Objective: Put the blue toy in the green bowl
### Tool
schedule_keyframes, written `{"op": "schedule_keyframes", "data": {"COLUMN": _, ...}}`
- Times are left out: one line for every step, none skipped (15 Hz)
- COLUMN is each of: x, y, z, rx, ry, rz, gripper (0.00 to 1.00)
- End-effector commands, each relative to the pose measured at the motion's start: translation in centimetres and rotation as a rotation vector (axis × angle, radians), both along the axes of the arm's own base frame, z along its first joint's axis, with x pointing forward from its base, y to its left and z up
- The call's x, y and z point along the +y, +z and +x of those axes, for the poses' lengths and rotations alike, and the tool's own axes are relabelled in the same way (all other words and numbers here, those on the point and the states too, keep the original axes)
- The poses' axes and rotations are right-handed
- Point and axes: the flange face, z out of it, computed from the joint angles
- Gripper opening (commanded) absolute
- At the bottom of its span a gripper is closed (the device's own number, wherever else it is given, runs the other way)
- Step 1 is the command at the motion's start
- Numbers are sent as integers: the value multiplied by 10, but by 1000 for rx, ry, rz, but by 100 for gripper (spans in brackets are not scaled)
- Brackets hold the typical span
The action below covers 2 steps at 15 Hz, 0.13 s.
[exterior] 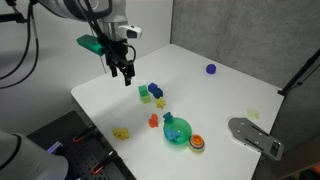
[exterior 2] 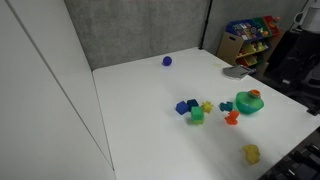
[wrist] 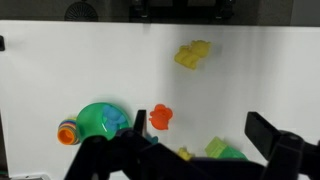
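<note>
The gripper (exterior: pixel 123 75) hangs above the white table (exterior: pixel 230 95), well apart from the green bowl (exterior: pixel 178 133). In the wrist view its fingers (wrist: pixel 278 148) stand wide apart with nothing between them.

Going from left to right in an exterior view, each thing is placed by the bowl:
- One yellow toy (exterior: pixel 121 132) lies well to its left.
- Two green blocks (exterior: pixel 145 97), one orange-red figure (exterior: pixel 153 121), two dark blue blocky toys (exterior: pixel 155 90) and one small yellow piece (exterior: pixel 162 102) are nearer, also on its left.
- The one blue toy (exterior: pixel 168 119) lies inside the bowl, and a teal one just beside the bowl's rim; whether the teal one touches I cannot tell.
- One orange-red round thing (exterior: pixel 197 143) sits against the bowl's right side.
- One blue-purple ball (exterior: pixel 211 69) is well apart from it, farther back.

The boxes on the shelf (exterior 2: pixel 250 38) are too blurred to read.
</note>
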Motion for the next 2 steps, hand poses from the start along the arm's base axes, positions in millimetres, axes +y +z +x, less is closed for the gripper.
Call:
{"op": "schedule_keyframes", "data": {"x": -2, "y": 2, "z": 0, "rx": 0, "ry": 19, "rz": 5, "gripper": 100}}
{"op": "schedule_keyframes", "data": {"x": -3, "y": 3, "z": -1, "rx": -2, "ry": 31, "rz": 8, "gripper": 100}}
